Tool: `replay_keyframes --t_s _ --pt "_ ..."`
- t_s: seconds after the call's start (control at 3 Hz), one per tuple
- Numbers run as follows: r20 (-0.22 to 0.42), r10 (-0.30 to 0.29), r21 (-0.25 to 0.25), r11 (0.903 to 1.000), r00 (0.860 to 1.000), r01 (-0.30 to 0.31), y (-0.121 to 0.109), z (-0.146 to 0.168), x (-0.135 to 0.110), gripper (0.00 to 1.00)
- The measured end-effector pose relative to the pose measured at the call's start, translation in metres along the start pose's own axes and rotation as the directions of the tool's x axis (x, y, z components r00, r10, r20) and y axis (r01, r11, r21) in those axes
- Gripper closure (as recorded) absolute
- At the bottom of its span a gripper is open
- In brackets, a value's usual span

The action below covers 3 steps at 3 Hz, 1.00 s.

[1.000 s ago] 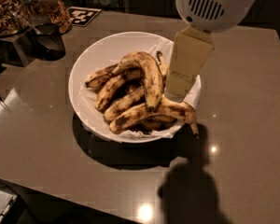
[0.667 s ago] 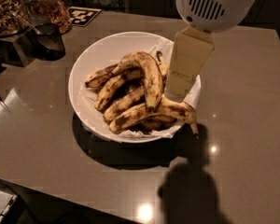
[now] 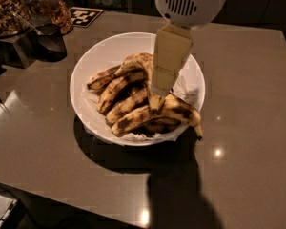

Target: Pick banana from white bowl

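Note:
The white bowl point(image 3: 90, 66) lined with crumpled paper stands mid-table and holds several overripe bananas. The thick, arched banana point(image 3: 137, 61) curves from the bowl's back down toward the middle; my gripper covers most of its length. My gripper point(image 3: 157, 99) reaches down from the white arm housing point(image 3: 190, 1) at the top, its cream body point(image 3: 169, 56) lying over that banana, with the tip still above the fruit. A long banana point(image 3: 148, 116) lies across the front, its thin stem point(image 3: 198, 130) jutting over the right rim.
Glass jars of nuts point(image 3: 5, 6) and a dark cup point(image 3: 50, 42) stand at the back left, beside a black-and-white tag point(image 3: 85, 15). The table's front edge point(image 3: 62, 199) runs diagonally at the lower left. The arm's shadow falls in front of the bowl.
My gripper has moved left, from beside the arched banana near the right rim to over it, with its tip now above the pile. Bowl and bananas have not shifted.

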<state>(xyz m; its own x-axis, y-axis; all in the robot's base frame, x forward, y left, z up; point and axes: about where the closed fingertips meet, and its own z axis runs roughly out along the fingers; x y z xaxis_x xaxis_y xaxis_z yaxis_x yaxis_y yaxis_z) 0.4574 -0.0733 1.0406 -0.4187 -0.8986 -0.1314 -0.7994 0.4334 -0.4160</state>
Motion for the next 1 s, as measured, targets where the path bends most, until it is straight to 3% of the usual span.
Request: replay_keyframes --t_s 1.0 --pt "0.003 -0.004 -0.138 0.9904 1.0 0.004 -0.009 0.041 -0.017 0.0"
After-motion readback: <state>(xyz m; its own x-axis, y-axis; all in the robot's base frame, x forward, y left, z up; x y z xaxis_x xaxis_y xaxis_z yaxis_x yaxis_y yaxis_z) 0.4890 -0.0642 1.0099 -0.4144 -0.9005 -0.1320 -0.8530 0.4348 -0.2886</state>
